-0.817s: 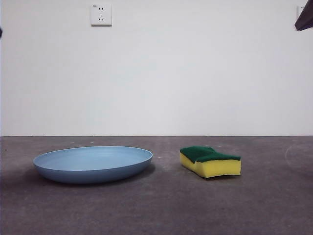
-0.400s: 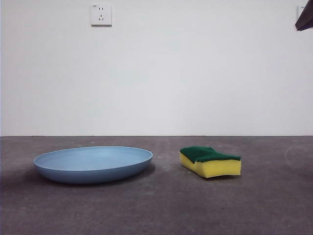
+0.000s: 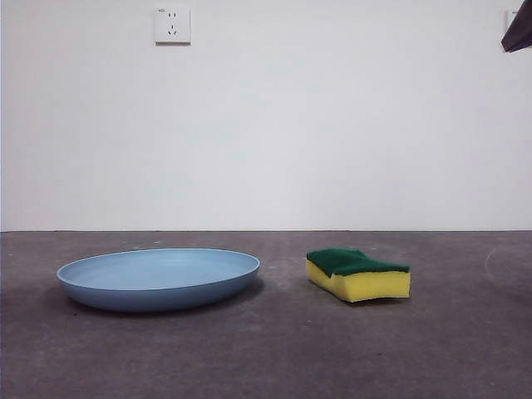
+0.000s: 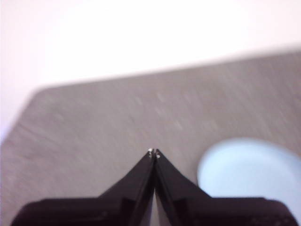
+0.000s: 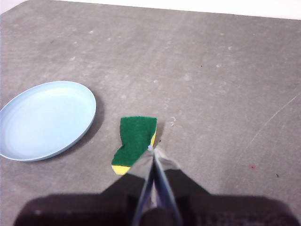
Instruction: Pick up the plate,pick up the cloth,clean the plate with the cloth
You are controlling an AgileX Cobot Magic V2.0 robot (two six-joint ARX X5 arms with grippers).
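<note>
Nothing held now — the plate (image 3: pixel 158 278) lies flat on the table (image 3: pixel 274 349) and the cloth (image 3: pixel 358 274), a yellow sponge, sits green side up just beside it; this looks like the end of the job. The left gripper (image 4: pixel 154 152) hangs high, jaws pressed together, plate (image 4: pixel 244 172) below and off to one side; the right gripper (image 5: pixel 151 149), jaws closed too, hovers high, well to the right of the cloth (image 5: pixel 134 141). Next, I judge — both stay clear.
</note>
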